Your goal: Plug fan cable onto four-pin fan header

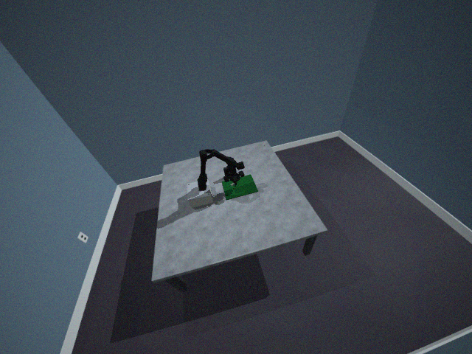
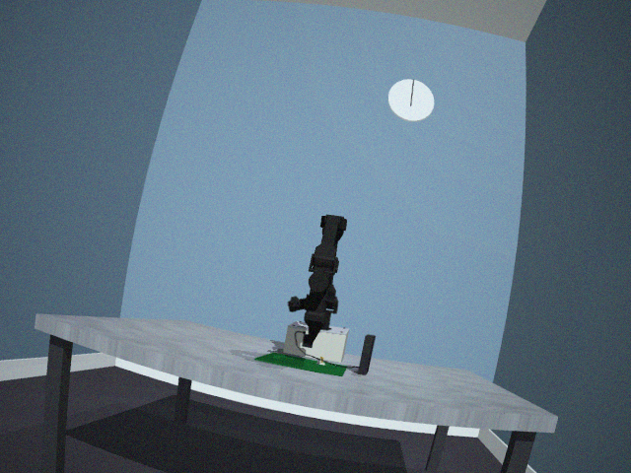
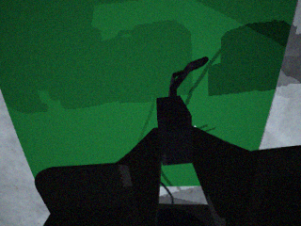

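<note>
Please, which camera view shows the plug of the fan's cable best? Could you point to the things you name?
The wrist view: the dark plug [image 3: 175, 129] is large there, between the gripper's [image 1: 233, 184] [image 2: 308, 346] [image 3: 176, 141] fingertips, its cable leaving the top. The exterior view shows the cable looping, but the plug merges with the dark fingers. From the top, I cannot make it out.

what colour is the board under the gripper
Plain green, the board; it shows best in the wrist view, where it fills most of the picture.
</note>
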Robot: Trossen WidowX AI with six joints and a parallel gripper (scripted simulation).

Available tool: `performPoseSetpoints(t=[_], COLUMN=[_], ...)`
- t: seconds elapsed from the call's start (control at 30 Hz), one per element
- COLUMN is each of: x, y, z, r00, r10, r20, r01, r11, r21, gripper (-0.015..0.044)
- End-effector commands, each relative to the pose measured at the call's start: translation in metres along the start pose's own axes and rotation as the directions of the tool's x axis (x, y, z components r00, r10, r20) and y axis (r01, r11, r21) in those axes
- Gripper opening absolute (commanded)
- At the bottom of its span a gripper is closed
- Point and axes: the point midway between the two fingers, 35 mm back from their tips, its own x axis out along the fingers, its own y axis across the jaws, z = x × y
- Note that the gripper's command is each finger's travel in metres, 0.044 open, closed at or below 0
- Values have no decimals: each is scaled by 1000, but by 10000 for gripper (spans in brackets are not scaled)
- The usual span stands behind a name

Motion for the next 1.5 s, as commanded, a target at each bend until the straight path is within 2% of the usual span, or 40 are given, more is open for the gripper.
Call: performPoseSetpoints(t=[0.0,0.3,0.6,1.03,1.47], x=[-1,-1,-1,0,0], y=[0,-3,-6,-10,-15], z=[-2,-10,-18,-29,-40], r00=[1000,1000,1000,1000,1000], r10=[6,6,6,5,5], r20=[6,5,4,3,2], r01=[-5,-3,-1,1,3], r11=[993,909,736,365,-56], r21=[-116,-417,-677,-931,-998], gripper=[0,0,0,0,0])
